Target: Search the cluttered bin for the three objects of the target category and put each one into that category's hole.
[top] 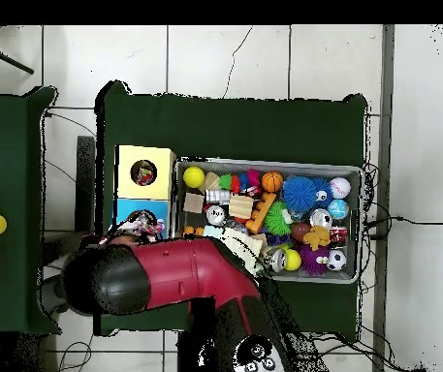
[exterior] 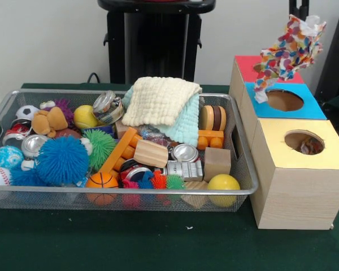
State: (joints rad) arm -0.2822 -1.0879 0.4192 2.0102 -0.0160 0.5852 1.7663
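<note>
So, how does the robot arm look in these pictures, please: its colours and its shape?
In the overhead view the arm is thick and rounded, with glossy dark red shells and black joints; its end cap is a black dome. The gripper's black fingers show above the patterned cloth in the front view.

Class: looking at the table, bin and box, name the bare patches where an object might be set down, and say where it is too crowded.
Free: the green table strip in front of the wire bin and wooden box. Crowded: the bin, packed edge to edge with balls, cans, blocks and cloths. A patterned cloth hangs over the box's far holes.
</note>
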